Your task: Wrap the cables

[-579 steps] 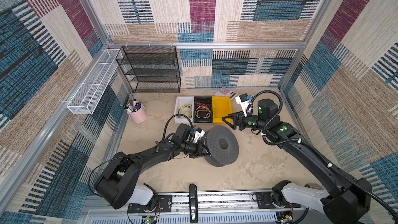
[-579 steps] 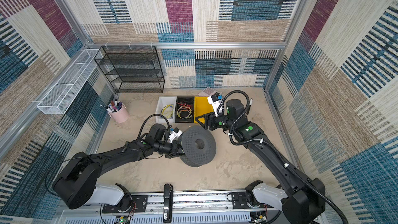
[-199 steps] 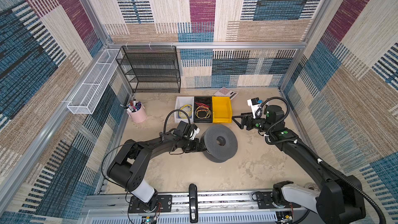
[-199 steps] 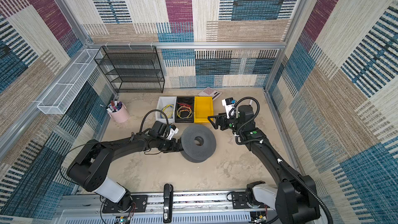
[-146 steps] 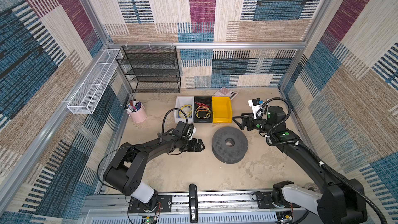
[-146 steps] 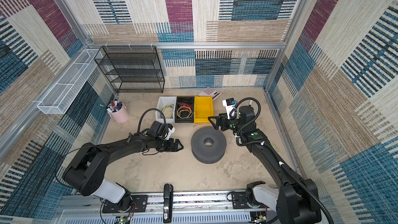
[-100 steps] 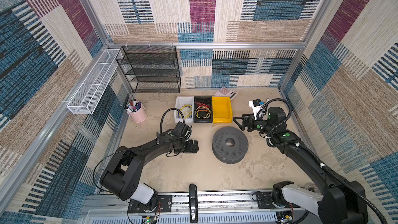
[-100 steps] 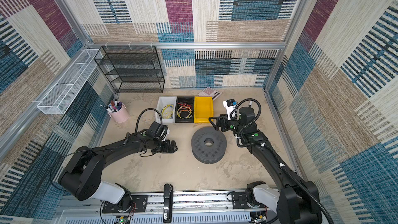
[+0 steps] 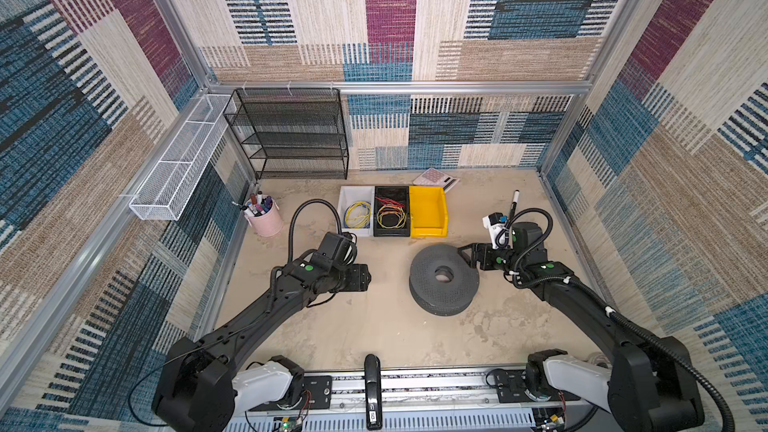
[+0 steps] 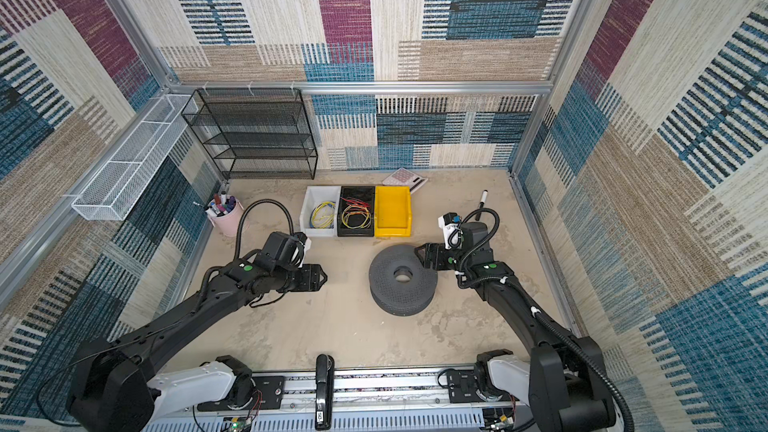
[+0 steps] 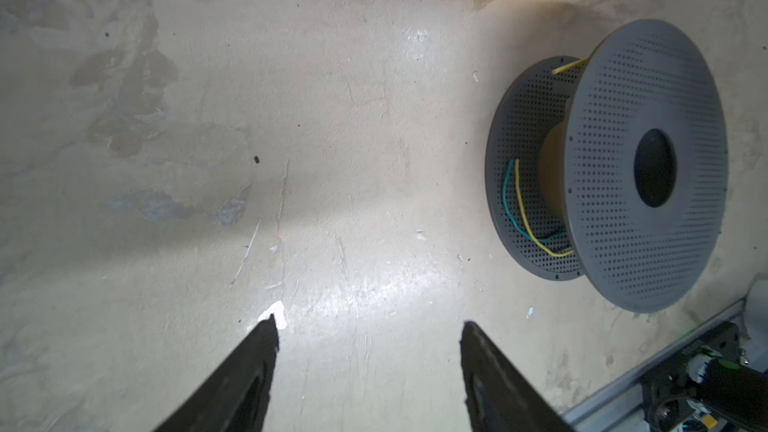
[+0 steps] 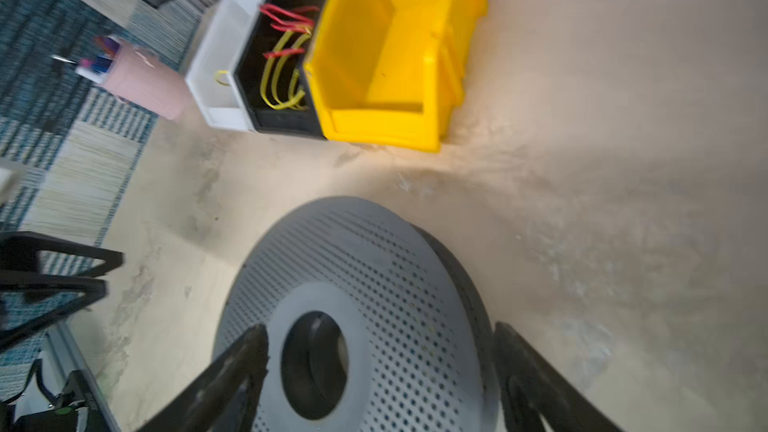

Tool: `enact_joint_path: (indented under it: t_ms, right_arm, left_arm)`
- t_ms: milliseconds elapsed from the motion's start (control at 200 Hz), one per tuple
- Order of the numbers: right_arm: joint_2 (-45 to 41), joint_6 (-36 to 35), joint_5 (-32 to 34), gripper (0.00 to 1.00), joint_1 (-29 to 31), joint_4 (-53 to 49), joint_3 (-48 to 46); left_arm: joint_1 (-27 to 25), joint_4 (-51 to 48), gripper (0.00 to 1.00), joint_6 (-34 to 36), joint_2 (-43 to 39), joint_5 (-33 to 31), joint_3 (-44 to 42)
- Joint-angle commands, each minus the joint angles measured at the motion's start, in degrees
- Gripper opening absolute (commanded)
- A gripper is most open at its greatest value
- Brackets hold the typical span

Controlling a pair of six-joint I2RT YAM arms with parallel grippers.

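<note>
Between the two flanges of the grey perforated plastic spool (image 11: 648, 168), in the left wrist view, the thin yellow wire (image 11: 521, 201) lies in a slack loop around the brown core, with a thin green wire (image 11: 504, 193) just beside it; a short yellow end pokes out near the rim on another side of the core, probably the same wire, though the flange hides the link; in both top views the spool (image 9: 444, 280) (image 10: 402, 280) lies flat on the sand-coloured bench (image 9: 374, 326), just in front of the yellow plastic bin (image 9: 428, 209), and neither wire shows from there; the left tool (image 9: 368, 278) (image 11: 368, 326) hangs over bare bench, well apart from the spool, its jaws spread and nothing between them; the right tool (image 9: 465, 257) (image 12: 380, 338) reaches over the spool's rim nearest it, jaws spread wide above the upper flange with the centre hole between them, and whether the tips touch the flange cannot be told from the blurred wrist view; beside the yellow bin stand a black plastic bin (image 9: 391, 233) of red, orange and yellow wires and a white plastic bin (image 9: 344, 209) holding a yellow-and-blue coil; a pink cup of pens (image 9: 266, 222) stands near the left wall.
</note>
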Motion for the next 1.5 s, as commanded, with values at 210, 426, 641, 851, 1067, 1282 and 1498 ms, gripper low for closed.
enact_joint_path:
  t_ms: [210,426,641,851,1067,1282,1498]
  right_arm:
    - [-0.2,2.0,4.6,0.81,0.0,-0.8,-3.8]
    - [2.0,3.7,-4.6,0.59,0.1,0.7,-4.1]
    - [1.2,5.5,-7.4,0.48,2.4,0.8,-4.2]
    - [4.1,9.0,-8.1,0.47,8.0,3.6,-3.5]
    - [1.0,7.5,-0.5,0.65,8.4,0.3,-1.5]
    - [-3.7,3.0,13.1,0.87,8.2,-4.3,9.8]
    - [-2.7,-3.4,24.3,0.99,2.8,5.0,16.2]
  left_arm:
    - [0.1,0.3,0.70,-0.8,-4.5,-1.9,-0.2]
    - [0.1,0.6,0.69,-0.4,-3.2,-2.3,0.1]
    - [0.1,0.7,0.69,-0.8,-1.8,-3.0,0.3]
    - [0.1,1.0,0.69,-1.2,-1.2,-2.6,0.4]
    - [0.4,-3.6,0.70,-1.4,-2.1,-6.6,2.5]
    - [3.7,-7.4,0.99,-2.4,-5.2,-20.1,9.2]
    - [9.7,0.2,0.99,6.2,-4.3,-28.4,10.5]
